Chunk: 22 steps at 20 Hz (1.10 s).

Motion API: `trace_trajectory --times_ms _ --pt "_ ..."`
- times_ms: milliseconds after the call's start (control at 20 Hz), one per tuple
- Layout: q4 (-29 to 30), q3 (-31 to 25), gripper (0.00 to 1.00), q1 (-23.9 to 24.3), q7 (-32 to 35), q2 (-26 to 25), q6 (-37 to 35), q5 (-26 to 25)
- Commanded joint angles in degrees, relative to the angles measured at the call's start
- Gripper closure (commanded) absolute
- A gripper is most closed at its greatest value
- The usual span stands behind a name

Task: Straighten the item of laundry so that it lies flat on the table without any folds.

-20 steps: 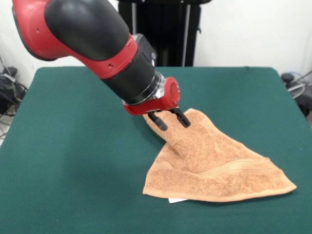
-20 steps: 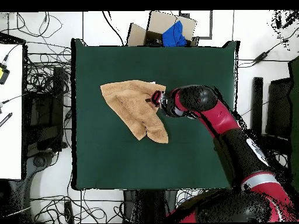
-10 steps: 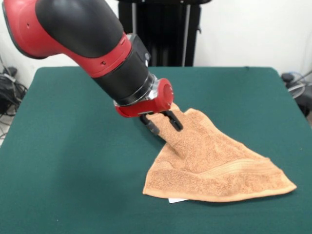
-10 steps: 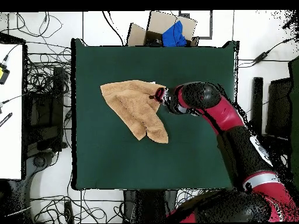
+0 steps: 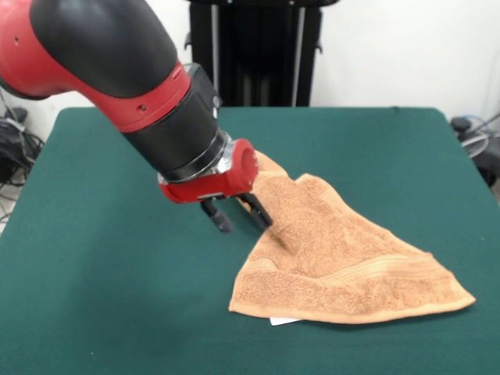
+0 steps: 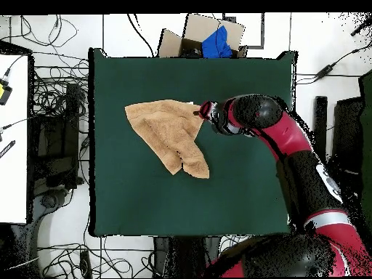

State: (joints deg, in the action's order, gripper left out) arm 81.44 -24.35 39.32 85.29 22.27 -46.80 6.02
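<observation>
One towel (image 5: 344,254) on my screen, light orange-tan terry, lying folded over into a rough triangle on the green table (image 5: 101,297). From the front I see a woven stripe band running along its wide lower part, a thick doubled edge along the bottom, and a small white tag (image 5: 283,320) peeking out under that bottom edge. The cloth narrows up to a point near the middle of the table, and there is a soft crease down its left side.

My gripper (image 5: 235,217) sits right at that left edge of the towel, well above the table. Its two black fingers (image 5: 218,218) stand apart, spread with nothing between them; the right-hand one reaches over the towel's edge, without touching it.

Overhead, the towel (image 6: 168,134) lies a little off the table's (image 6: 240,196) centre, well inside every edge, and the gripper (image 6: 201,111) hangs at one corner of it.
</observation>
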Motion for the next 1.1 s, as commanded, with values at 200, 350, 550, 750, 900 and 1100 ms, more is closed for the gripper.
trace_trajectory --times_ms 200,350,550,750,900,1100 --pt "-3.72 0.54 0.00 -1.98 1.56 -5.75 -2.83 -2.98" --pt "-3.07 0.06 0.00 -1.95 1.87 -6.41 -2.06 -2.67" --pt "-1.99 -0.54 0.00 -1.95 2.45 -6.96 -0.99 -2.11" --pt "-1.73 -0.51 0.00 -2.63 3.78 -6.87 0.11 -1.76" --pt "-1.60 0.20 0.00 -3.52 6.18 -7.04 2.62 -1.41" --pt "-2.36 3.11 0.00 -6.05 12.65 -6.87 6.76 -0.49"
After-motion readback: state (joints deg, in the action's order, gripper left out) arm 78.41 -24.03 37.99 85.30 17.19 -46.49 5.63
